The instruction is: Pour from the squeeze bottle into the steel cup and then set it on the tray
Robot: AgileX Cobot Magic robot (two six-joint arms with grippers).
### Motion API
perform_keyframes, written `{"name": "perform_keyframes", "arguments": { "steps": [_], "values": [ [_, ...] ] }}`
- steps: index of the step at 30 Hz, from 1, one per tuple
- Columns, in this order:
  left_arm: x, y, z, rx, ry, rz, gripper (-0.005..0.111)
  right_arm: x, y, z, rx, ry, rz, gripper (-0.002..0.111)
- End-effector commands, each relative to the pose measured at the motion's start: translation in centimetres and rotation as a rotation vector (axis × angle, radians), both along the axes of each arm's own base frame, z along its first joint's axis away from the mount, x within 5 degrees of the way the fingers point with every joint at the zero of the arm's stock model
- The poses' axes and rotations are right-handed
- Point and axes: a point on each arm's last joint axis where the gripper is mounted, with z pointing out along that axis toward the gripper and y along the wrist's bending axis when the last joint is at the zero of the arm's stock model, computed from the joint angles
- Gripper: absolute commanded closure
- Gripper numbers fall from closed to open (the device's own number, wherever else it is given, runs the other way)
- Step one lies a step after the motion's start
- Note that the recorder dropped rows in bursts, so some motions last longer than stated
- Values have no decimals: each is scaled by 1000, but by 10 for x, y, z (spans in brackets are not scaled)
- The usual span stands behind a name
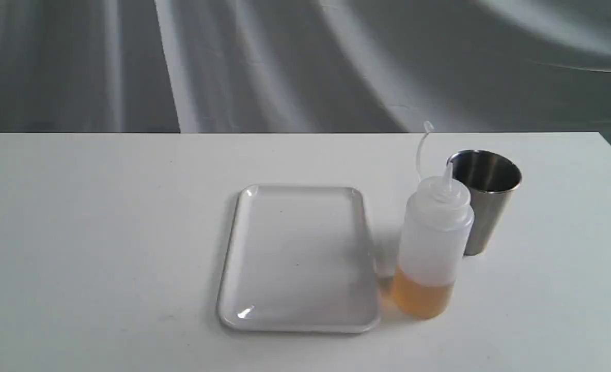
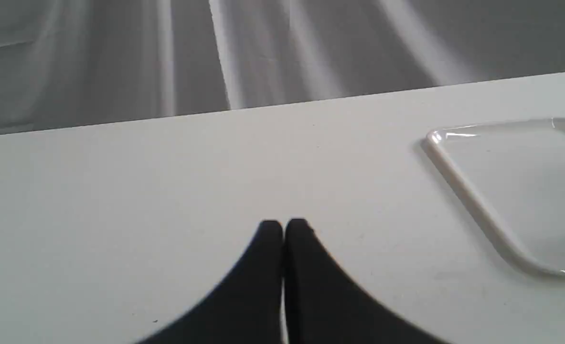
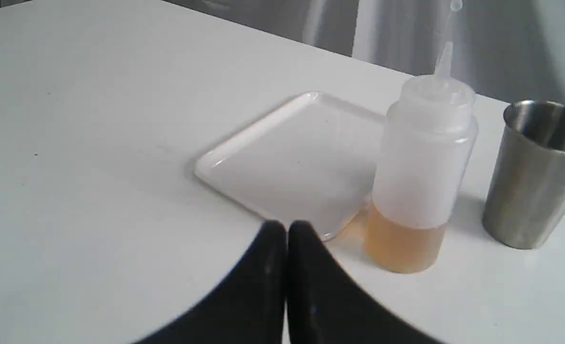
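Note:
The squeeze bottle (image 1: 432,243) (image 3: 421,172) stands upright on the white table, orange-amber liquid filling its lower part, cap strap sticking up. Just behind and to its right stands the steel cup (image 1: 485,199) (image 3: 535,174), upright. The white tray (image 1: 300,258) (image 3: 292,162) (image 2: 516,191) lies flat to the bottle's left, with nothing on it. Neither arm shows in the exterior view. My left gripper (image 2: 283,228) is shut over bare table, away from the tray. My right gripper (image 3: 287,229) is shut, high above the table, away from the tray and short of the bottle, holding nothing.
The white table (image 1: 104,232) ends at a far edge against a grey draped backdrop (image 1: 284,62). The table's right corner lies just beyond the cup. Bare tabletop stretches to the tray's left and in front of it.

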Motion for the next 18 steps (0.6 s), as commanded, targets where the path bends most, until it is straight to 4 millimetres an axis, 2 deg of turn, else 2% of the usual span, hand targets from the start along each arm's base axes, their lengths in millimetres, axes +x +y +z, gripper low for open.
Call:
{"name": "perform_keyframes", "arguments": {
  "steps": [1,6,12,18],
  "values": [
    [0,0,-1,-6,-5,-5,107,11,4,23,-25,16,-1,108],
    [0,0,-1,-4,-5,-6,107,36,12,53,-117,29,-8,108],
    [0,0,-1,-4,-5,-6,107,78,28,71,-199,59,-8,108],
    [0,0,-1,-6,-5,-5,107,119,48,69,-179,158,-13,108]
  ]
}}
